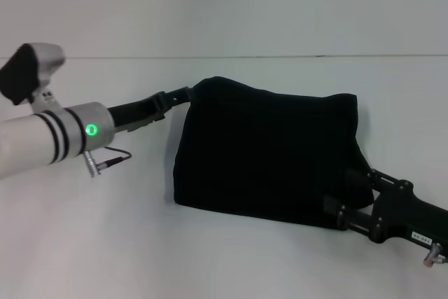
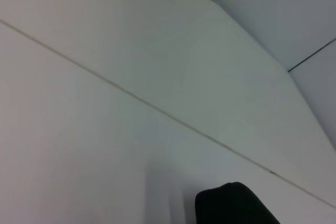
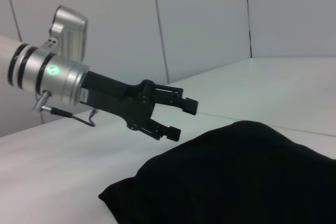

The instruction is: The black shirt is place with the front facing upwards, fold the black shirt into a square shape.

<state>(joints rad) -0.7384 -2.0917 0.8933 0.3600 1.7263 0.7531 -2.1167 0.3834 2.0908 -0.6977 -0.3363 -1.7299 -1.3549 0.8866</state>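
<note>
The black shirt (image 1: 269,155) lies folded into a bulky, roughly rectangular bundle on the white table; no lettering or label shows. My left gripper (image 1: 187,93) is at the bundle's far left corner. The right wrist view shows it (image 3: 180,119) open, empty and just clear of the cloth (image 3: 247,177). My right gripper (image 1: 346,204) is against the bundle's near right corner, its open fingers in front of the cloth. A dark rounded bit of the shirt (image 2: 231,205) shows at the edge of the left wrist view.
The white table (image 1: 105,243) runs to a pale wall (image 1: 280,5) behind. A thin cable (image 1: 112,159) hangs under my left wrist. Nothing else stands on the table.
</note>
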